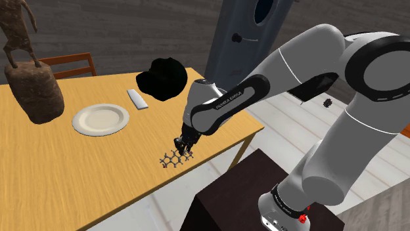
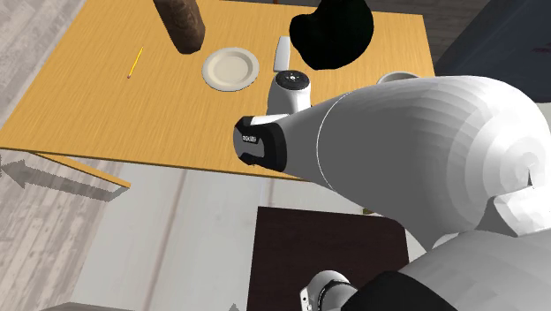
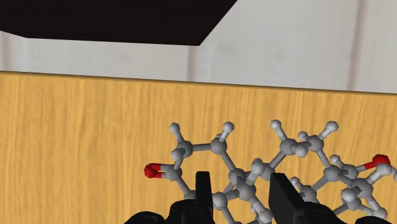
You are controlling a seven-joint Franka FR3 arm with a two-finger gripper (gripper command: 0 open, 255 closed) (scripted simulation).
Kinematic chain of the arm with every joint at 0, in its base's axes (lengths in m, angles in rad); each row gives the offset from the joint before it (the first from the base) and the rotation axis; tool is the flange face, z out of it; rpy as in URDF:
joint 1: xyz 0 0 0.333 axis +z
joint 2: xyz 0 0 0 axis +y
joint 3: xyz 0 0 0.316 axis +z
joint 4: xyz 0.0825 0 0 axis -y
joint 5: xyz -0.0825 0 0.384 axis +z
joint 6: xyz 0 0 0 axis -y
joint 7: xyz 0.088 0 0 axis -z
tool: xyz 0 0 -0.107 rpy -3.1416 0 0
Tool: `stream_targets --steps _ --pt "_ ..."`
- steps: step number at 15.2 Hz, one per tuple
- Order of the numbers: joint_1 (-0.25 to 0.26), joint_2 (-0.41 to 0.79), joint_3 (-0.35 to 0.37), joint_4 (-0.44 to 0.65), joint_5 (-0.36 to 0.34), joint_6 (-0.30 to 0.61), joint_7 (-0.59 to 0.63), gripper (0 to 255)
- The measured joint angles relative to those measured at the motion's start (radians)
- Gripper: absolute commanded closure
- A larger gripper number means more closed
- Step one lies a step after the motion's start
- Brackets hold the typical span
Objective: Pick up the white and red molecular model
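The molecular model [image 1: 172,159] is a lattice of grey balls and rods with red balls at its ends. It lies on the wooden table [image 1: 66,164] close to the edge that faces the stand. My gripper [image 1: 186,147] points down onto its end nearest the arm. In the wrist view the model [image 3: 254,168] spreads across the wood, and my gripper [image 3: 245,197] has its two black fingers [image 3: 203,191] open over the model's middle, not yet clasping it. In the second exterior view my arm [image 2: 371,141] hides the hand and the model.
A white plate [image 1: 100,119], a small flat white object [image 1: 137,98], a black blob [image 1: 163,79] and a brown statue [image 1: 29,72] stand farther back on the table. A pencil [image 2: 135,62] lies beyond the plate [image 2: 230,68]. A chair [image 1: 69,65] stands behind. The dark stand [image 1: 243,190] sits just off the table edge.
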Motion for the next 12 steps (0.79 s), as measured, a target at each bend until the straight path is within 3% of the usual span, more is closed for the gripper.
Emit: stream_targets --steps 8,12 --pt "0.000 0.001 -0.001 0.000 0.000 0.002 0.000 255" --pt "-0.002 -0.040 0.001 0.001 0.006 -0.041 -0.001 255"
